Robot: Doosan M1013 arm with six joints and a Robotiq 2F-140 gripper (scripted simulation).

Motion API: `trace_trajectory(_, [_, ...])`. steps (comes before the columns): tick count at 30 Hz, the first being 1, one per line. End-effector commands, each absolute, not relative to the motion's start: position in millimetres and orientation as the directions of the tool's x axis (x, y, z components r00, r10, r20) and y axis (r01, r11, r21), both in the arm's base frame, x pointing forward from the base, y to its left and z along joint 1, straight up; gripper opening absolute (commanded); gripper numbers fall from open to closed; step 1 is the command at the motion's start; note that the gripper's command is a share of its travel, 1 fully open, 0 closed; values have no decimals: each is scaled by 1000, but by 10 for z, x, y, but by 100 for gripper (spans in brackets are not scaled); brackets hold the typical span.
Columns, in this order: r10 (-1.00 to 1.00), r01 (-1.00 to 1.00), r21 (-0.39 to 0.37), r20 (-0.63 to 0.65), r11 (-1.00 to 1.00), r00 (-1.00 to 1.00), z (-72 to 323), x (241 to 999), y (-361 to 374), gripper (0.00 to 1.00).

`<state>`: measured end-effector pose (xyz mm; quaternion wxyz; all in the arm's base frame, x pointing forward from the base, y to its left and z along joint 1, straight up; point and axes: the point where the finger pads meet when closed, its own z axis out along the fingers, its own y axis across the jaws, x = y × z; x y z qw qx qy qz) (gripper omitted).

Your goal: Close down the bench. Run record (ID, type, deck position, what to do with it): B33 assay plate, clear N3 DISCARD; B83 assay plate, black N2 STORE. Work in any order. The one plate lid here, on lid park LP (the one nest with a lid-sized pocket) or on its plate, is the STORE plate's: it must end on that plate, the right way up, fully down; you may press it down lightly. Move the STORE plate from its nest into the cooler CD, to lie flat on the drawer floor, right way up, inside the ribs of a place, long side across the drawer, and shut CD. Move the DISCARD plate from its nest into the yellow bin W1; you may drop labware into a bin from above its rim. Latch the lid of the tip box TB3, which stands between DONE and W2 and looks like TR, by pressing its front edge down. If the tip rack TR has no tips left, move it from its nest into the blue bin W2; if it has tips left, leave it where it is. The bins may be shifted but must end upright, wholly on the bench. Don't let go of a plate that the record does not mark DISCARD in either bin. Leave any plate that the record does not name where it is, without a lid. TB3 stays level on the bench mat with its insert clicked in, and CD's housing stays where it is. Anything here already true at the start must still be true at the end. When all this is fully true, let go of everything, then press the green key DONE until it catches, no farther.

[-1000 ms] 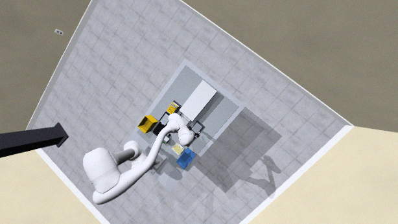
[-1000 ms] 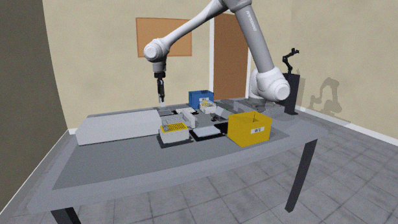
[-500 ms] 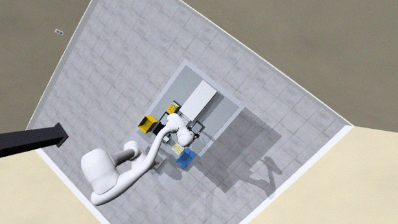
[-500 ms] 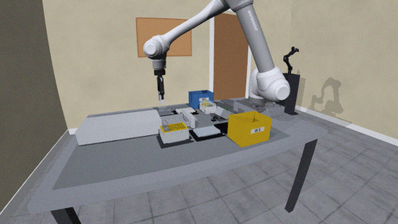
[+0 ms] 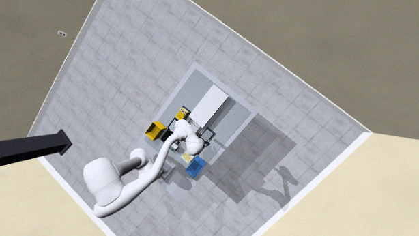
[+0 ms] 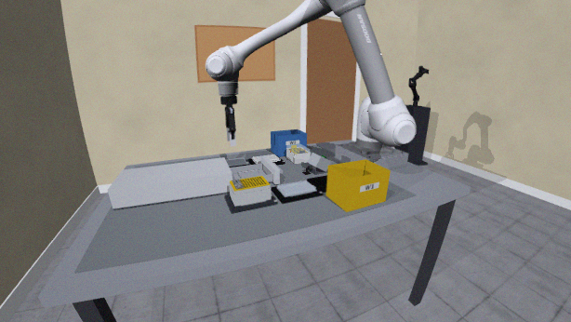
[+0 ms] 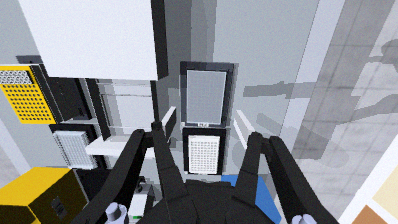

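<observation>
My gripper (image 6: 231, 139) hangs high above the middle of the bench, open and empty; in the wrist view its fingers frame the deck below. Straight under it a grey lid (image 7: 206, 97) lies in a black nest, and a dark-framed plate with white wells (image 7: 203, 154) sits in the nest beside it. A clear plate (image 7: 72, 147) (image 6: 298, 188) lies in a nest next to the yellow bin W1 (image 6: 357, 183) (image 7: 35, 192). The yellow-topped tip rack TR (image 6: 249, 188) (image 7: 22, 95) stands in front of the white cooler CD (image 6: 169, 181) (image 7: 90, 37), which looks open.
The blue bin W2 (image 6: 288, 141) (image 5: 196, 166) stands at the bench's far side. The tip box TB3 (image 6: 298, 154) with a yellow insert sits beside it. The arm's elbow (image 6: 388, 121) rises behind the bench.
</observation>
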<state>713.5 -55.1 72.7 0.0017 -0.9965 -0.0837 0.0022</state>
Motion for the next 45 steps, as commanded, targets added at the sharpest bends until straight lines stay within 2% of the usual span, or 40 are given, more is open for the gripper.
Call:
trace_trajectory(1, [167, 167, -4, -4, -986, 986, 776, 7136, -551, 66])
trace_trajectory(26, [167, 167, -4, -4, -986, 986, 933, 7136, -552, 66])
trace_trajectory(45, [167, 167, -4, -4, -986, 986, 720, 7135, -551, 66])
